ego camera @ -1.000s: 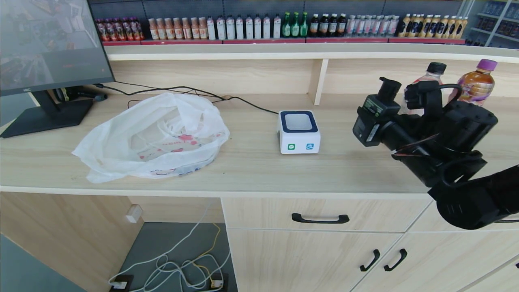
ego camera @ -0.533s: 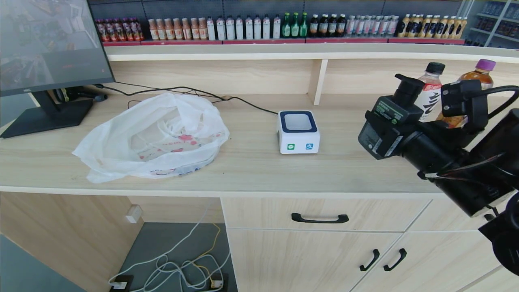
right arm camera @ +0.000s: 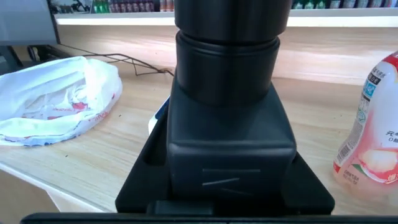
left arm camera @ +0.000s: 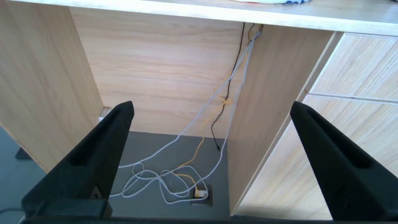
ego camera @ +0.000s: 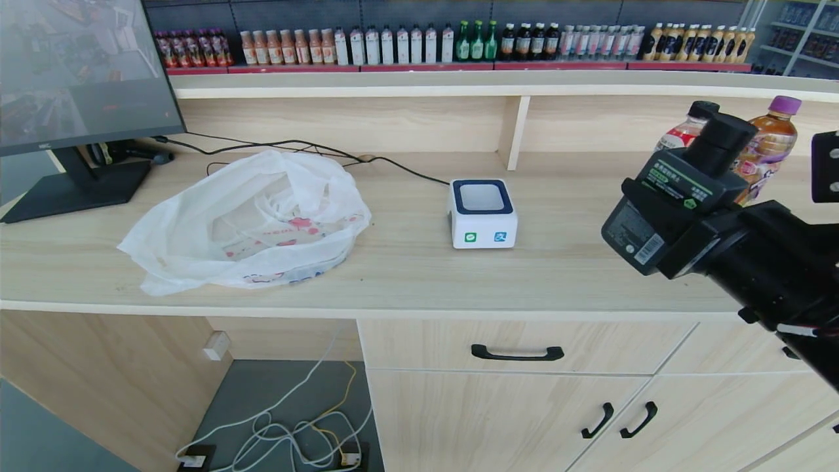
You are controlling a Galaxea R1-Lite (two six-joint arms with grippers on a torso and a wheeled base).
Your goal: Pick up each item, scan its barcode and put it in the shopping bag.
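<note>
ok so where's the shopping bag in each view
head: shopping bag lies on the counter, left of the white scanner.
right wrist: bag on the counter, past the held black bottle.
left wrist: a white sliver over the counter's edge, probably it.
shared landmark: the wooden counter.

The black bottle (ego camera: 668,196), gripped in the right hand (right arm camera: 227,186), blocked two drinks on the counter (ego camera: 406,262). The black-capped bottle (ego camera: 687,128) showed just its neck and shoulder, and the purple-capped bottle (ego camera: 768,141) was hidden only at its lower left. From the right wrist it covered nearly all of the scanner (right arm camera: 159,113). A pink-labelled bottle (right arm camera: 370,124) there was cut by the edge, and I couldn't tell which drink it was. The monitor (ego camera: 78,65) ran off the top and side. Whether anything lay inside the shopping bag (ego camera: 249,223) I couldn't tell. Labels on the shelf bottles (ego camera: 459,42) were too small to read. On the left hand (left arm camera: 211,109), the wide-spread fingers (left arm camera: 87,168) ran off the frame at their bases.
</note>
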